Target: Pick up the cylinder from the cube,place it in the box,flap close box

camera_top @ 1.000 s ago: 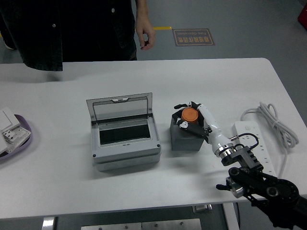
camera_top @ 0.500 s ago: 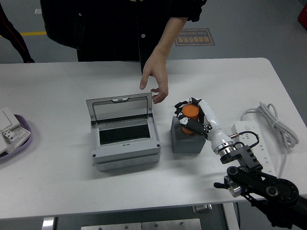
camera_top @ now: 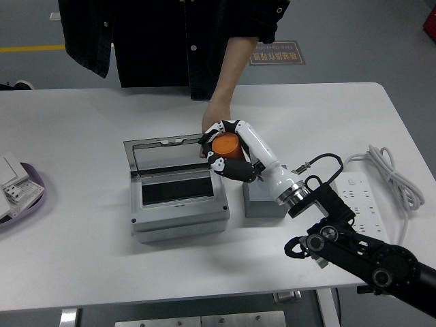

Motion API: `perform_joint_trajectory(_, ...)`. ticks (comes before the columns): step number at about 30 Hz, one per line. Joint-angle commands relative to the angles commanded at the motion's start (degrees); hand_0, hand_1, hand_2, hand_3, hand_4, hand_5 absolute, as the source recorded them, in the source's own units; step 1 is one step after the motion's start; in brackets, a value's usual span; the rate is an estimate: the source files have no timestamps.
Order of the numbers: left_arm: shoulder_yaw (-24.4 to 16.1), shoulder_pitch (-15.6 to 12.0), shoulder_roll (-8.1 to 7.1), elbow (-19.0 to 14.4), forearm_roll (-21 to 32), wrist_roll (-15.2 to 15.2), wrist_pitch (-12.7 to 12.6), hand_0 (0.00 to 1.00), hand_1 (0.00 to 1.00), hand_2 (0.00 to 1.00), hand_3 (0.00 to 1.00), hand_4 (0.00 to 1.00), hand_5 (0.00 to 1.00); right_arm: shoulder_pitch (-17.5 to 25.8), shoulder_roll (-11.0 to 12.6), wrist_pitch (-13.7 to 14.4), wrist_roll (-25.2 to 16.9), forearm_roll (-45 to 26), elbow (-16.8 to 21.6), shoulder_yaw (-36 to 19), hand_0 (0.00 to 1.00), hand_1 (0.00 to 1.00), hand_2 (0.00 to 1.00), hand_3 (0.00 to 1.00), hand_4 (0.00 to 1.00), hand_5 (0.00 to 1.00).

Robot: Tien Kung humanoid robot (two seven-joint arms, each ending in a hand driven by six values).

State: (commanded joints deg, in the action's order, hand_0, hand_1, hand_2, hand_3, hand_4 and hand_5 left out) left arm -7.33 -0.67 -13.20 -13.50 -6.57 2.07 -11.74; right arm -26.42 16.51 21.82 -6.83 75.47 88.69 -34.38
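right hand: wrapped around the orange cylinder
spot: above the open box, right edge
person's hand: just behind

Robot lab: white table, grey painted floor (marked), power strip.

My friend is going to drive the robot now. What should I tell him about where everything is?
Right hand: shut on the orange cylinder, holding it above the right rear corner of the grey box with the clear flap lid.
Left hand: not in view.
The lid stands open. A person's hand is at the lid's right edge, just behind the cylinder.
The dark grey cube beside the box is bare.
Done: cylinder lifted off the cube.
Left: put it inside the box, then flap the lid shut.
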Motion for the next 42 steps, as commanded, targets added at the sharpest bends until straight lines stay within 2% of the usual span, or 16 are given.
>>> perform_joint_trajectory(5,0.7,-0.2,-0.11,0.1,0.8,0.0,0.0,0.513,0.571,0.566,0.609,0.721,0.177,-2.4,-1.7,-5.2,8.7,9.8,-0.2,1.8,0.231,0.265,0.249,0.218,0.002,0.002)
perform_joint_trajectory(7,0.7,-0.2,-0.17,0.2,1.0,0.0,0.0,0.513,0.572,0.565,0.609,0.721,0.178,-3.0,-1.9,-7.0,11.7,13.1,-0.4,2.2,0.199,0.257,0.251,0.217,0.002,0.002)
perform_joint_trajectory(14,2.3,-0.4,-0.2,0.3,2.8,0.0,0.0,0.513,0.571,0.566,0.609,0.721,0.179,-5.6,-3.8,-15.7,22.9,25.6,-2.4,5.1,0.173,0.254,0.253,0.216,0.002,0.002)
perform_joint_trajectory(16,2.4,-0.3,-0.27,0.3,3.0,0.0,0.0,0.513,0.571,0.566,0.609,0.721,0.179,-6.4,-4.3,-17.1,25.5,28.5,-3.0,6.0,0.173,0.254,0.253,0.216,0.002,0.002)
perform_joint_trajectory(20,2.8,-0.2,-0.18,0.3,3.4,0.0,0.0,0.513,0.572,0.566,0.61,0.721,0.178,-8.2,-5.5,-17.3,27.7,32.7,-3.9,7.9,0.189,0.265,0.269,0.222,0.002,0.002)
perform_joint_trajectory(28,3.0,0.1,-0.43,0.3,3.4,0.0,0.0,0.513,0.571,0.566,0.609,0.721,0.181,-11.2,-7.9,-15.6,28.0,35.2,-5.9,11.3,0.196,0.262,0.274,0.225,0.002,0.002)
perform_joint_trajectory(33,3.4,0.2,-0.5,0.3,3.6,0.0,-0.1,0.513,0.571,0.565,0.609,0.722,0.181,-12.8,-8.8,-14.5,27.0,35.0,-7.5,12.1,0.183,0.261,0.274,0.226,0.002,0.002)
perform_joint_trajectory(36,3.5,0.2,-0.45,0.3,3.6,0.0,-0.1,0.513,0.571,0.565,0.609,0.722,0.181,-13.4,-9.2,-12.9,25.6,33.8,-8.3,12.3,0.183,0.261,0.274,0.226,0.002,0.002)
perform_joint_trajectory(37,3.5,0.2,-0.45,0.3,3.6,0.0,-0.1,0.513,0.571,0.566,0.609,0.722,0.182,-13.7,-9.4,-12.5,25.3,33.4,-8.6,12.4,0.21,0.31,0.339,0.287,0.002,0.002)
perform_joint_trajectory(41,3.8,0.2,-0.5,0.3,3.7,0.0,-0.1,0.513,0.571,0.566,0.609,0.722,0.182,-14.2,-10.0,-12.7,25.0,32.4,-9.7,13.3,0.21,0.31,0.339,0.287,0.002,0.002)
perform_joint_trajectory(42,3.8,0.2,-0.52,0.3,3.8,0.0,-0.1,0.513,0.572,0.566,0.61,0.722,0.181,-14.3,-10.2,-12.8,24.9,32.2,-10.1,13.6,0.572,0.536,0.547,0.561,0.532,0.002)
